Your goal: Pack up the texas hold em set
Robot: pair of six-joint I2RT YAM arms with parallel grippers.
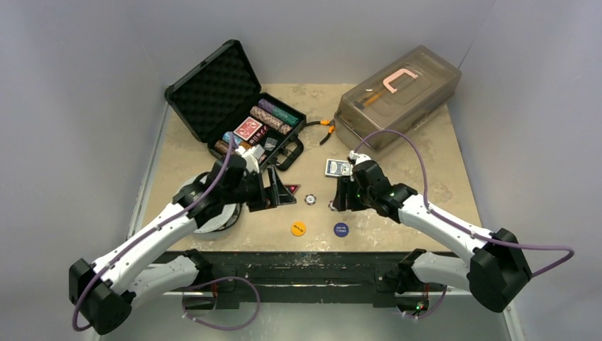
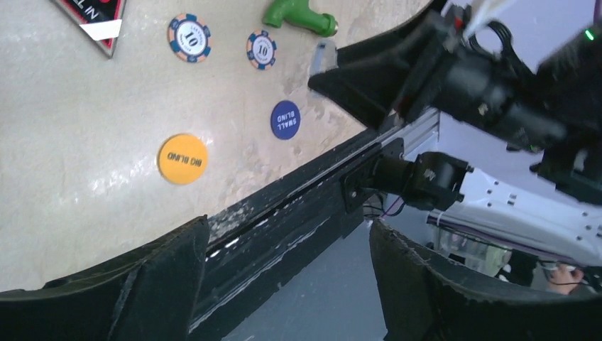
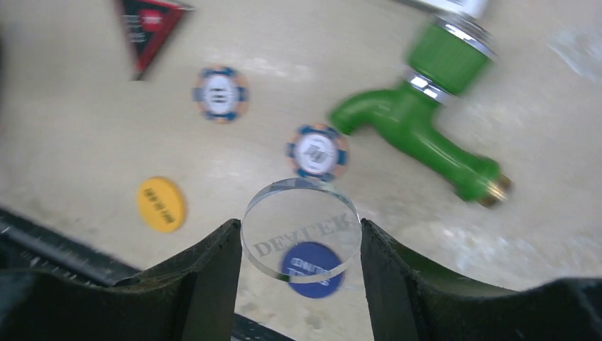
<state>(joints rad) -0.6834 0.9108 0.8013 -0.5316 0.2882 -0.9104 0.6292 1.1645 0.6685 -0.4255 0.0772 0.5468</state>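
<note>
My right hand (image 3: 301,250) pinches the clear round dealer button (image 3: 299,222) by its rim, left hand (image 2: 287,259) open and empty. Blurry view, but that slick rim might let it pop out.

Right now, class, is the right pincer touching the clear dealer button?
Touching. The right wrist view shows the clear dealer button wedged between both fingers of the right pincer.

Orange button (image 2: 182,159): BIG BLIND; blue button (image 2: 285,119): SMALL BLIND; clear disc (image 3: 301,229): DEALER; chip (image 2: 189,38): 10

Even soft overhead light, faint shadows, right wrist view motion-blurred
</note>
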